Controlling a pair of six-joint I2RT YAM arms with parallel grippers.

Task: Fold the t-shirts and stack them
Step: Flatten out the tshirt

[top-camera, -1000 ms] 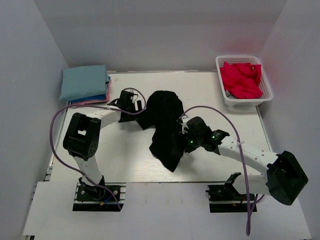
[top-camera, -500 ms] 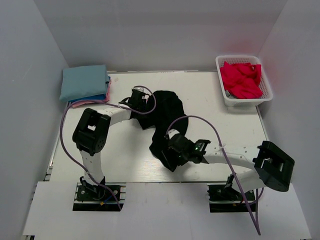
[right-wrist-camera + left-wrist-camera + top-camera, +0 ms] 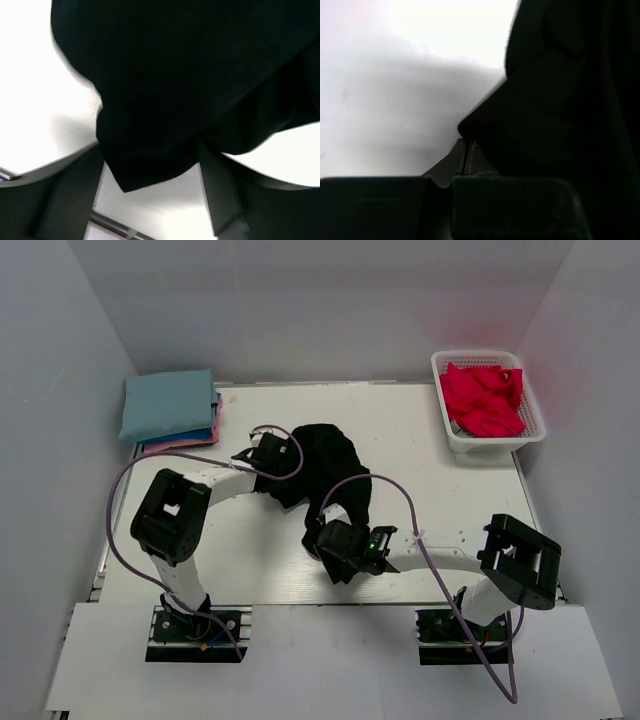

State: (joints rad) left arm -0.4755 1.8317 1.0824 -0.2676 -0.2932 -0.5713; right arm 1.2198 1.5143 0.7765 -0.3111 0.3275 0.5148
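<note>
Top external view: I see the black t-shirt (image 3: 325, 455) lying crumpled in a long heap at the middle of the table (image 3: 430, 480), running from the centre toward the near edge; my left gripper (image 3: 272, 452) sits at its far-left edge, my right gripper (image 3: 335, 545) at its near end; left wrist view shows the fingers (image 3: 451, 167) pressed together with only a thin slit between them, the shirt's edge caught at the tips; right wrist view shows the fingers (image 3: 70, 195) spread wide, the shirt's lower corner hanging between them, jaws not clamped on it; far-left corner holds a folded stack, light blue t-shirt (image 3: 168, 405) on top, blue and pink edges (image 3: 190, 438) showing under it; red t-shirt (image 3: 482, 395) lies bunched in the white basket (image 3: 497, 443) at the far right, well apart from both arms.
</note>
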